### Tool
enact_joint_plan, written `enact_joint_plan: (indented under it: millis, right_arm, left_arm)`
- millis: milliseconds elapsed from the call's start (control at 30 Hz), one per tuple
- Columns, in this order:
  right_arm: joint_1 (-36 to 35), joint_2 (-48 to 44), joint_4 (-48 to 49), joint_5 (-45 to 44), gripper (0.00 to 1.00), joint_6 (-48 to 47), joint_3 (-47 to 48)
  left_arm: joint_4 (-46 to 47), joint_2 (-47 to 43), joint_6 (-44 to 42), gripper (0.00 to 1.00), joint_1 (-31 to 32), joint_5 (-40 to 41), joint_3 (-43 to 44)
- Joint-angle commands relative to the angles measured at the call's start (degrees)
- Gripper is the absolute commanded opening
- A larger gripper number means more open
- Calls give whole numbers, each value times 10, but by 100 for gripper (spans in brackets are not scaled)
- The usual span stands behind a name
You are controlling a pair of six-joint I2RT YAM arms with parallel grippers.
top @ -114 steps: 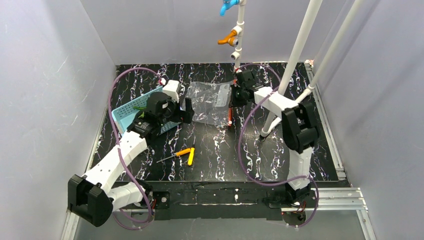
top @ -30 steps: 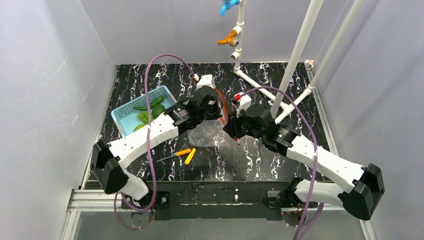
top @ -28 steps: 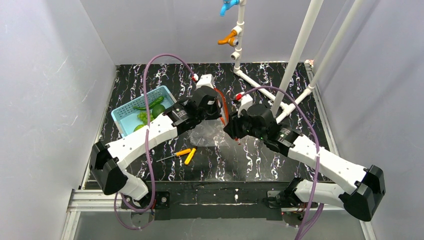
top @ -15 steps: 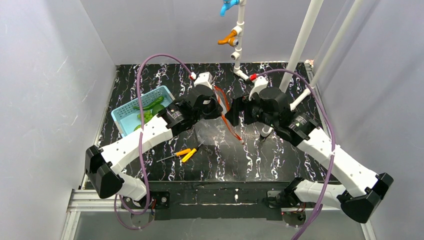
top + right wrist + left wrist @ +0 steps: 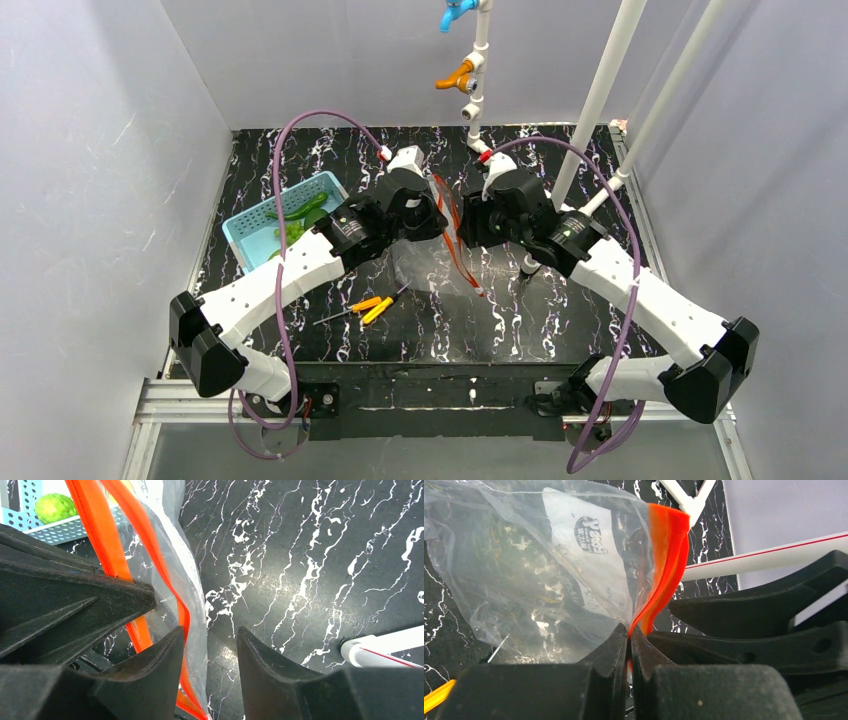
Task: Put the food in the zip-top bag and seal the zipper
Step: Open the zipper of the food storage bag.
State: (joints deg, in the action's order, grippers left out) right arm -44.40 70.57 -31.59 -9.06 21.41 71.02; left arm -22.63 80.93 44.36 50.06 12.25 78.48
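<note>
The bag point(image 5: 514, 580) hangs between both claws. The left claw point(image 5: 629, 634) pinches the zip point(image 5: 664, 555) tight. The right claw point(image 5: 207, 635) is open beside it. The zip slants from far to near. The bag's round logo point(image 5: 591, 532) is too small to read.

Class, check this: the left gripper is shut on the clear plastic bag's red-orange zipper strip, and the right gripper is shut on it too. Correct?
No. The right gripper is open, not shut on the red-orange zipper strip, as the right wrist view shows; the left gripper is shut on it.

zip-top bag point(image 5: 421, 266) mid-table, basket point(image 5: 243, 228) left, screwdrivers point(image 5: 371, 306) nearer
</note>
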Motion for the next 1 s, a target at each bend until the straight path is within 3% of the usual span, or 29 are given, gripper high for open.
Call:
enact_joint_plan:
  millis: [0,200,500,667,967]
  right_arm:
    - [-3,9,36,29,50,-4,-15]
    - [-20,35,36,12,41,1,-15]
    - [-37,-20,20,-51,49,1,-20]
    - [-36,-57,80,-32,51,39,-55]
    - [-37,6,68,-32,46,40,-26]
  left_arm:
    - [-13,-20,17,0,0,-7,23]
    - [-15,-15,29,0,0,-22,25]
    - [-22,-25,30,0,0,-11,8]
    - [-16,-33,37,0,-1,-5,1]
    - [2,-44,58,0,-1,-24,-7]
